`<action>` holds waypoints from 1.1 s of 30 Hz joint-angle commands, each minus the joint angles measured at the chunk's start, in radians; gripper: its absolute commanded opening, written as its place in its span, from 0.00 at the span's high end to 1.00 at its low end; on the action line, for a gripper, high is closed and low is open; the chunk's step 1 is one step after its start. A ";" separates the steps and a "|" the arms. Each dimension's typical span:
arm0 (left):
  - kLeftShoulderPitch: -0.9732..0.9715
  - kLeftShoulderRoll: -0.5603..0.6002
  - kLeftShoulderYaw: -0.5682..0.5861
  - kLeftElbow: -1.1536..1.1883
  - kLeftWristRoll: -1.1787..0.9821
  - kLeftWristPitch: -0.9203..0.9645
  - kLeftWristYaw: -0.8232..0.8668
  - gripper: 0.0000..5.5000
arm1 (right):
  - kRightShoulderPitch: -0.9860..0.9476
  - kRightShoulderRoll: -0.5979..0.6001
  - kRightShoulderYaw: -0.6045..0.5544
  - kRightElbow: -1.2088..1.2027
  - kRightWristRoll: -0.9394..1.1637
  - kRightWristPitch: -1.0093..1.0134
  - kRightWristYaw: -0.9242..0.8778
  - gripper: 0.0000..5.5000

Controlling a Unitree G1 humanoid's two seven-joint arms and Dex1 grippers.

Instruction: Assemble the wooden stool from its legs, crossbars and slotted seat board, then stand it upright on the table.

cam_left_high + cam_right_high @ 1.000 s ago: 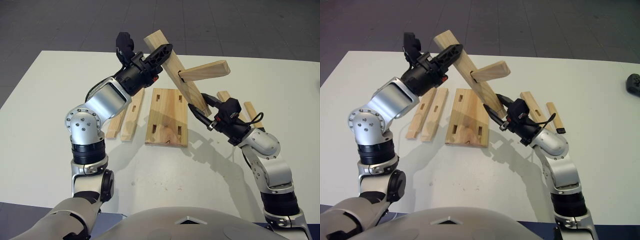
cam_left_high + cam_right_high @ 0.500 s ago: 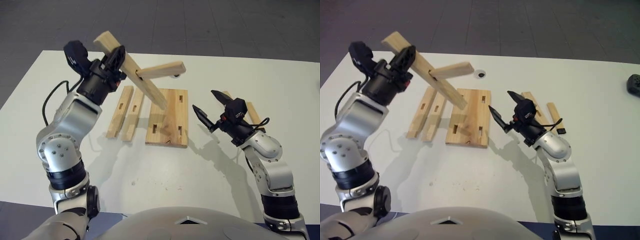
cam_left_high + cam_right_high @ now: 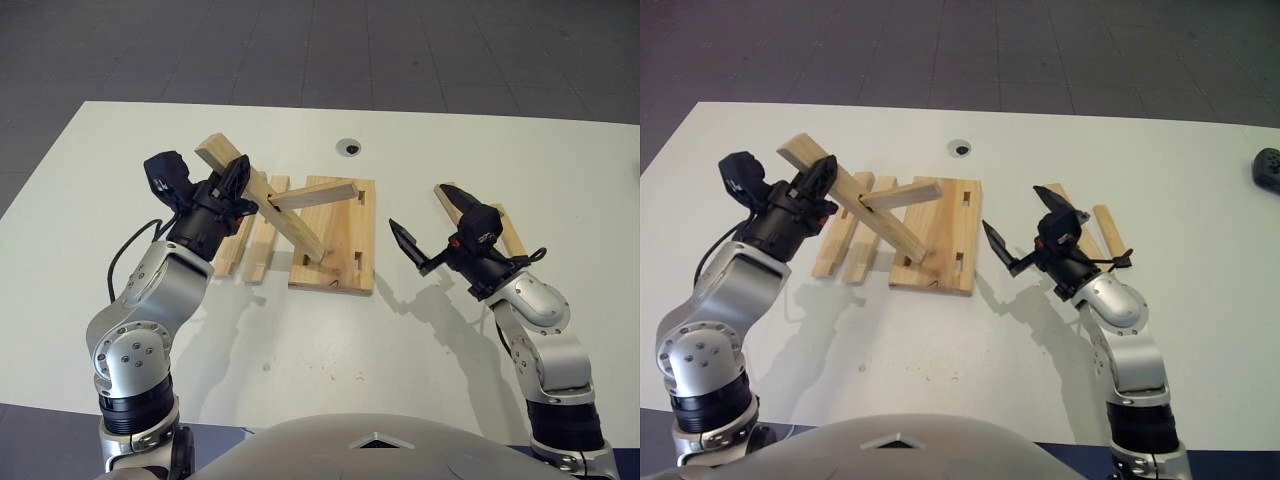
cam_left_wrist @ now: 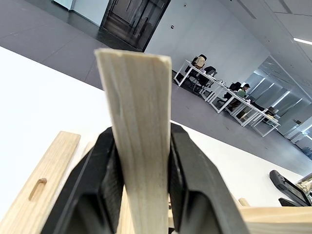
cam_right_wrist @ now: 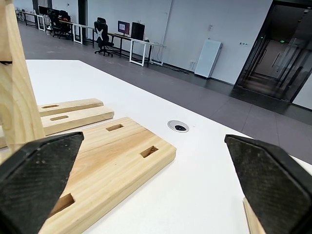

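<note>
My left gripper is shut on the upper part of a wooden leg, seen close between the fingers in the left wrist view. A crossbar sticks out of the leg's side. The leg slants down so that its lower end is over the left part of the slotted seat board, which lies flat on the table. My right gripper stands open to the right of the board with nothing in it; its fingertips frame the board.
Two more legs lie side by side left of the board, under the held leg. Another leg and a short crossbar lie behind my right gripper. A round hole is in the white table beyond the board. A dark object sits far right.
My right gripper let go of the leg's lower end, opened and drew back to the right. My left arm swung the leg with its crossbar left and down onto the board.
</note>
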 commanded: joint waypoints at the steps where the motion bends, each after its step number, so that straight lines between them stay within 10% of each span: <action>1: 0.044 0.039 0.029 -0.032 0.025 0.024 0.017 0.81 | 0.005 -0.010 -0.004 -0.010 -0.013 -0.005 0.000 0.02; 33: 0.341 0.115 -0.236 -0.013 0.482 -0.088 -0.304 0.81 | -0.014 0.002 0.001 -0.005 -0.041 -0.014 -0.025 0.02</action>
